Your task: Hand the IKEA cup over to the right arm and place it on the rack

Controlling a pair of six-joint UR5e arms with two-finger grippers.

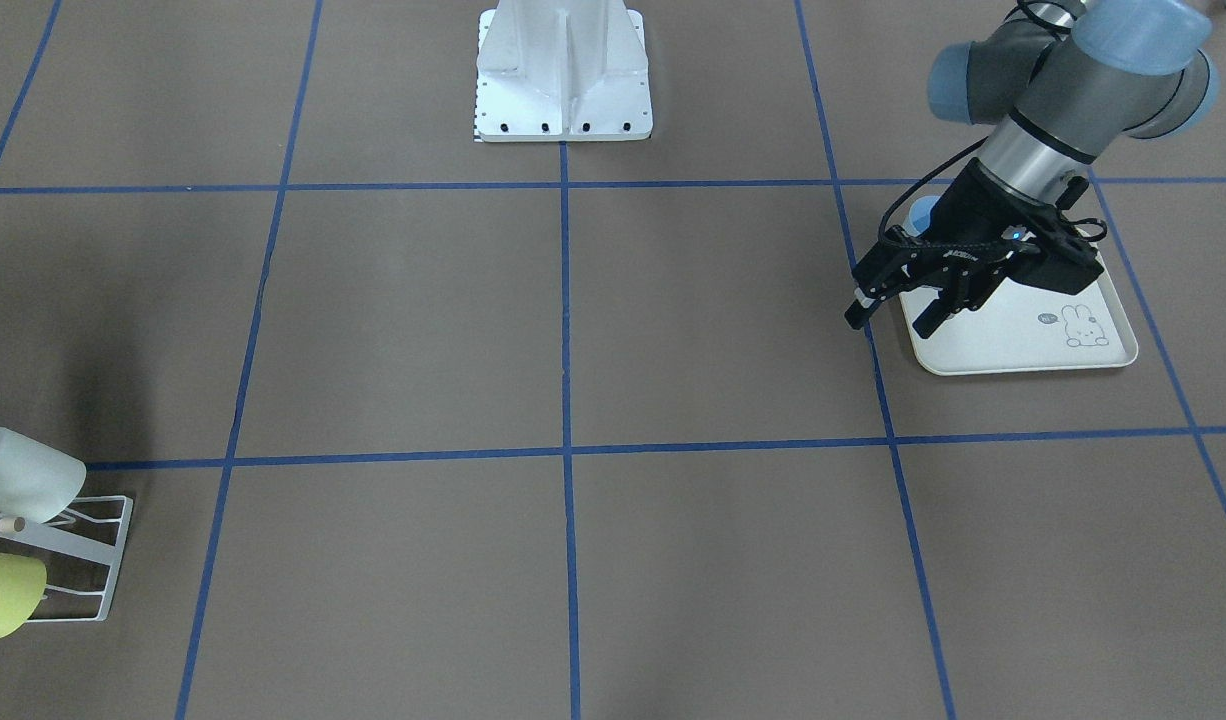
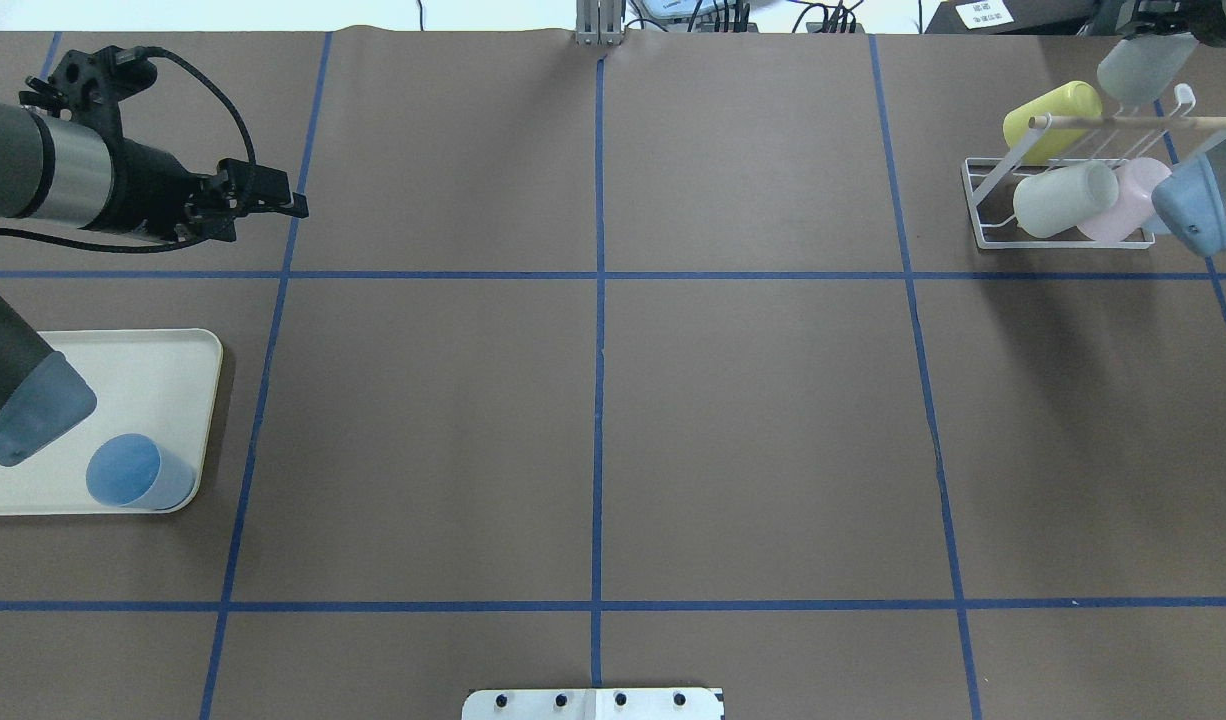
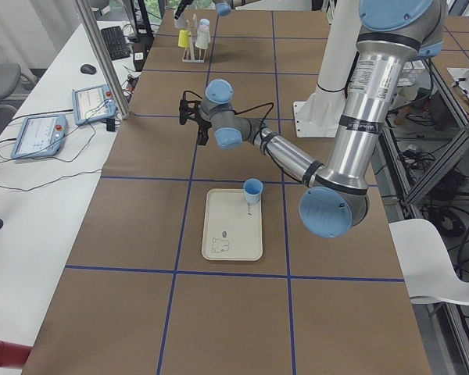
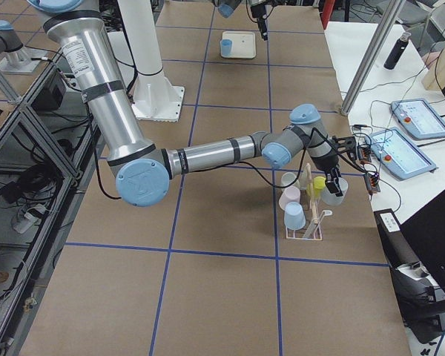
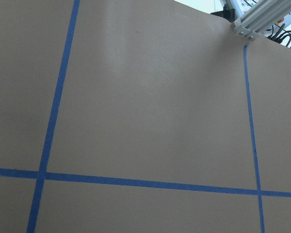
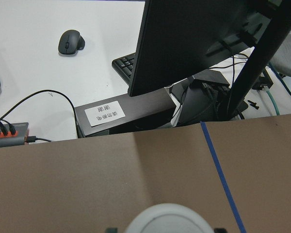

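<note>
My right gripper (image 2: 1151,40) is shut on a pale grey IKEA cup (image 2: 1133,68), held tilted just above the far end of the white wire rack (image 2: 981,215) and its wooden dowel (image 2: 1138,121). The cup's white rim (image 6: 167,218) fills the bottom of the right wrist view. Yellow (image 2: 1053,115), white (image 2: 1063,198) and pink (image 2: 1125,200) cups hang on the rack. My left gripper (image 1: 893,312) is open and empty, hovering over bare table beside the cream tray. A blue cup (image 2: 138,475) stands upright on that tray.
The white robot base (image 1: 563,80) stands at the table's middle edge. Blue tape lines grid the brown table. Beyond the far edge are a monitor (image 6: 194,43), a keyboard and a mouse (image 6: 70,41). A blue cup (image 4: 295,216) sits on the rack's near end.
</note>
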